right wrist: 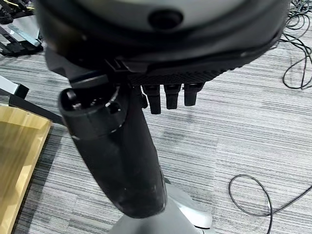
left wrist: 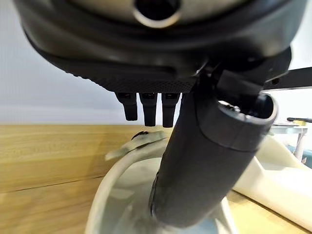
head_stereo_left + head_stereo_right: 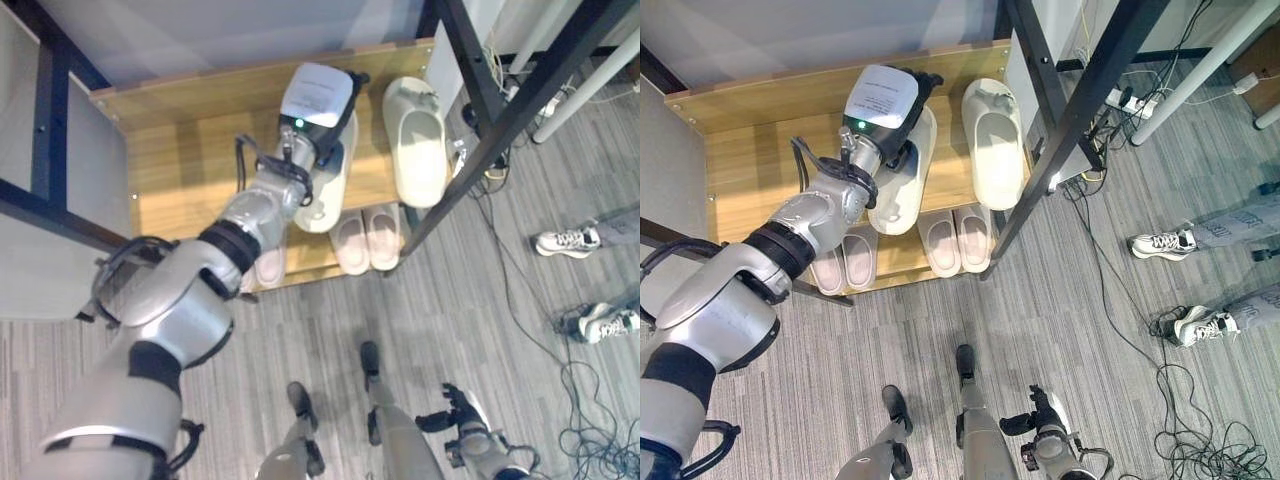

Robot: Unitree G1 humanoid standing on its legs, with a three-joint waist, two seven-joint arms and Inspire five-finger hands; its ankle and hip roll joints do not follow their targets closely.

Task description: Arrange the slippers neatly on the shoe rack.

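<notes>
Slippers: holdings on the shoe rack, with one pair being set in place

Slippers, large cream pair. We log one [image 3: 992,140] lying free on the top board of the wooden shoe rack [image 3: 750,150], toe toward the wall, close to the black post at the rack's right end. Its partner [image 3: 902,185] lies just beside it and roughly parallel, partly under the left robot hand [image 3: 885,105]. In the left wrist view the thumb reaches down into this slipper's opening [image 2: 117,195] while the fingers [image 2: 148,107] point straight out above it. We read this as a relaxed, uncurled hand nudging or steadying the slipper, not clasping it, probably to line it up with its mate.

Slippers, small pinkish, lower shelf. We count one pair [image 3: 955,238] side by side at the shelf's front edge, and another pair [image 3: 845,262] to its left, partly hidden by the forearm.

Right robot hand [image 1: 126,161]. Hangs low over the grey striped floor, well away from the rack, fingers straight, holding nothing. We judge it idle.

Remarks. We judge the task close to done: every slipper we can see is on the rack, and only the squaring of the left cream slipper remains.

Also present: a person's white sneakers [image 3: 1162,243] on the floor to the right, amid cables.
</notes>
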